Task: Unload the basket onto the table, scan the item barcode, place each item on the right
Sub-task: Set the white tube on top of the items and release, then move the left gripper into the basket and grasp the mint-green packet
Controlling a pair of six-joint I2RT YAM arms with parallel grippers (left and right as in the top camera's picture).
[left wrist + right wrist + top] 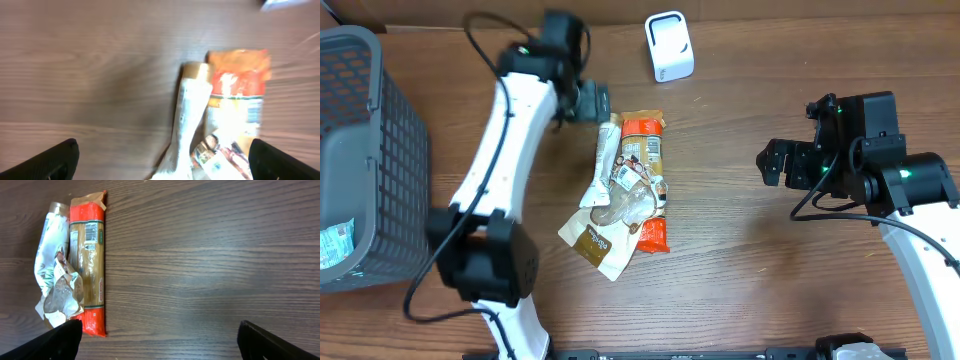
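Note:
Several packaged items lie in a pile mid-table: a long orange-ended pasta packet (645, 180) (87, 265) (237, 95), a crumpled white pouch (605, 165) (50, 255) (190, 115) and a brown pouch (600, 245). The white barcode scanner (669, 46) stands at the back. My left gripper (595, 102) (165, 165) hovers open over the far end of the pile, holding nothing; its view is blurred. My right gripper (770, 162) (160, 345) is open and empty over bare wood to the right of the pile.
A grey mesh basket (380, 120) fills the left edge, with a packet (335, 240) inside it. The left arm (505, 150) stretches from the front edge to the back, left of the pile.

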